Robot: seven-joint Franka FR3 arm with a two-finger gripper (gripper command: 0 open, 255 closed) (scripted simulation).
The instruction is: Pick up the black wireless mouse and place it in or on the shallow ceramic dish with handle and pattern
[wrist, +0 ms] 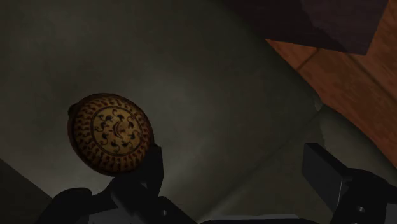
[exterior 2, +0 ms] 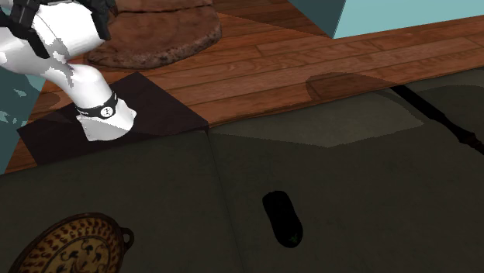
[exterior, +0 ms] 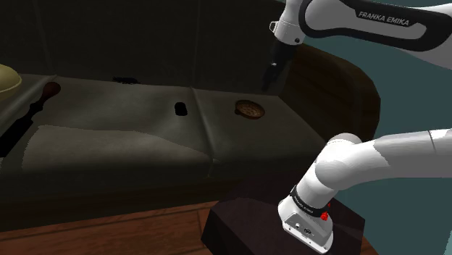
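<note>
— What am I looking at here?

— A dark sofa [exterior: 130,141] is filling most of the room, its seat cushions sitting above a wooden floor [exterior: 109,235]. Going from the shoulder view's left, one black mouse [exterior: 180,109] is lying flat on the seat, near the seam between two cushions. One round patterned dish [exterior: 250,109] is resting on the next cushion over, well apart from the mouse.

— Just one of each?

— One mouse, one dish, one arm. The dish is showing a brown rim, dark curling marks on tan, and a small handle at its edge.

— And the arm?

— It is standing on the dark stand [exterior: 232,221] at the lower right. It is bending up past the picture's edge, and its forearm is slanting in from the upper right towards the sofa's back. The gripper [exterior: 269,83] is hanging above the dish, pointing down, clear of the cushion.

— Is it holding anything?

— No. In the wrist view the two black fingers [wrist: 151,167] are standing wide apart, with nothing but cushion between them. The dish is lying just beside one of them.
</note>
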